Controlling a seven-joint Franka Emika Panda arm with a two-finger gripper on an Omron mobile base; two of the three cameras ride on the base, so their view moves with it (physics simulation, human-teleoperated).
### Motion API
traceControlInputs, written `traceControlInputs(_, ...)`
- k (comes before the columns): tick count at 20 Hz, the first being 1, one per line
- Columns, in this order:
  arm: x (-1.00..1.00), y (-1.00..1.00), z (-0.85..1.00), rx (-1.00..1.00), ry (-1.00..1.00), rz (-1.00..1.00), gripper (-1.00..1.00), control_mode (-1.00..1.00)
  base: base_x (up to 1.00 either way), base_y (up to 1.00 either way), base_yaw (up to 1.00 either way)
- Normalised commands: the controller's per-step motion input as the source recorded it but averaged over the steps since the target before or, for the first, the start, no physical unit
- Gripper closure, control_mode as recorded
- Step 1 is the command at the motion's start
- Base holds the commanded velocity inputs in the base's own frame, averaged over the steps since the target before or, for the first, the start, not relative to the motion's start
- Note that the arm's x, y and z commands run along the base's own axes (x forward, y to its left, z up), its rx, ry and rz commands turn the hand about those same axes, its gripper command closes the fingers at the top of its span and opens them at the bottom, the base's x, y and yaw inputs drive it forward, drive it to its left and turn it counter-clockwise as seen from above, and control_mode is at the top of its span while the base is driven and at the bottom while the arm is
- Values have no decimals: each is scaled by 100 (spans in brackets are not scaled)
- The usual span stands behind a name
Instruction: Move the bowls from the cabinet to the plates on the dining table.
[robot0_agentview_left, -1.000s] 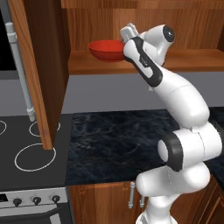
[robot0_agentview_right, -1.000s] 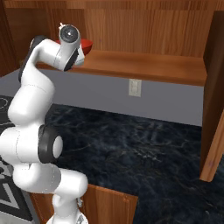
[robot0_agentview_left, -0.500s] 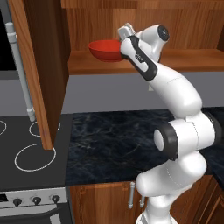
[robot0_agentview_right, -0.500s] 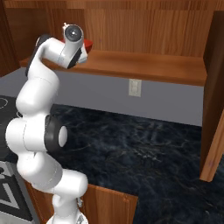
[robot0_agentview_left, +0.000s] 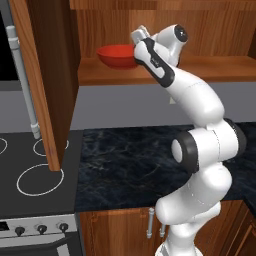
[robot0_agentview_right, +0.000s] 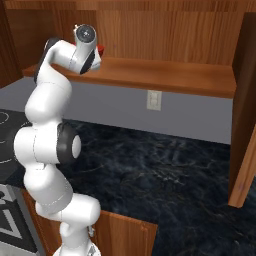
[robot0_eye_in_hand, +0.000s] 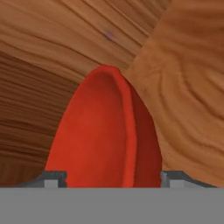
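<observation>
red bowl (robot0_agentview_left: 117, 55) sits on the cabinet (robot0_agentview_right: 165, 75) shelf, not lifted yet. your gripper (robot0_agentview_left: 136, 44) straddles its rim, jaws spread, so that bowl is still left.

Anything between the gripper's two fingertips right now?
Yes: in the hand view the red bowl's rim wall sits between the two fingertips, one at each side. Left base view shows the gripper at the bowl on the cabinet shelf.

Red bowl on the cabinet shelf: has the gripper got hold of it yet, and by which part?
Cannot be told. The gripper straddles the red bowl's rim, one finger on either side, but the pictures do not show the fingers pressing on it.
</observation>
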Motion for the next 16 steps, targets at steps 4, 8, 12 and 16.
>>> traceControlInputs(4,17,20,-33,-3,0,0,100,-100,0,0,0)
traceControlInputs(8,19,8,-27,-1,0,0,100,-100,0,0,0)
traceControlInputs(12,18,2,-21,0,0,0,100,-100,0,0,0)
traceControlInputs(16,10,-2,-10,0,1,0,100,-100,0,0,0)
